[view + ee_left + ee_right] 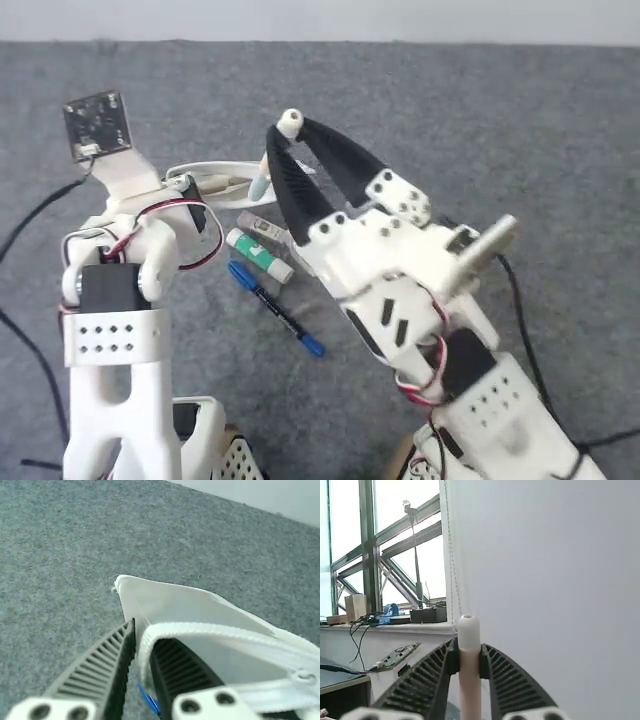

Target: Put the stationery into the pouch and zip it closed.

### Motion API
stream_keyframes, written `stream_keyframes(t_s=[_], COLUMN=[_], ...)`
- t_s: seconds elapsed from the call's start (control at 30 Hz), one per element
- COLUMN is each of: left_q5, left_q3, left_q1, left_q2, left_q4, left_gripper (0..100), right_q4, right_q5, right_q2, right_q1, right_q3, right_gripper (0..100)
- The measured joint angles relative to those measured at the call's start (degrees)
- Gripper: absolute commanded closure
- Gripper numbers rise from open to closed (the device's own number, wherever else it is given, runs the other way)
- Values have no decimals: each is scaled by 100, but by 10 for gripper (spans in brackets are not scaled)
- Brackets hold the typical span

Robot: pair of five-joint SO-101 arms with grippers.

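The white pouch (222, 172) lies on the grey mat, its mouth held up. My left gripper (140, 636) is shut on the pouch's (200, 612) zipper rim; in the high view the left gripper (203, 187) sits under its wrist. My right gripper (290, 132) is shut on a pale pen (261, 180), tilted with its teal lower end at the pouch's mouth. The pen's white cap (468, 627) sticks up between the right gripper's (468, 652) fingers. A green-and-white glue stick (258, 254), a blue pen (276, 308) and a small clear item (262, 228) lie on the mat beside the pouch.
The grey mat (520, 150) covers the table, with open room to the right and far side. Black cables (25, 230) run along the left edge and behind the right arm's base (520, 300).
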Motion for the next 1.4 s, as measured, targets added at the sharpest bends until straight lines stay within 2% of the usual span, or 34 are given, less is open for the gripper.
stream_keyframes(t_s=[0.3, 0.47, 0.63, 0.97, 1.03, 1.2, 1.4], left_q5=[0, 0, 0, 0, 0, 0, 0], left_q3=[0, 0, 0, 0, 0, 70, 70], left_q1=[0, 9, 26, 18, 9, -9, -9], left_q2=[0, 0, 0, 0, 0, 0, 0], left_q4=[0, 0, 0, 0, 0, 0, 0], left_gripper=[987, 987, 987, 987, 987, 987, 987], right_q4=[-1626, -2066, -2040, -1275, -1134, -941, -923], right_q5=[800, 1275, 1943, 3121, 3182, 3191, 3200], right_q2=[1134, 1697, 1925, 1934, 1943, 1943, 1943], right_q1=[0, -9, -149, -290, -290, -290, -290], right_q3=[536, 756, 941, 1152, 1152, 1231, 1380], right_gripper=[993, 993, 993, 990, 950, 772, 764])
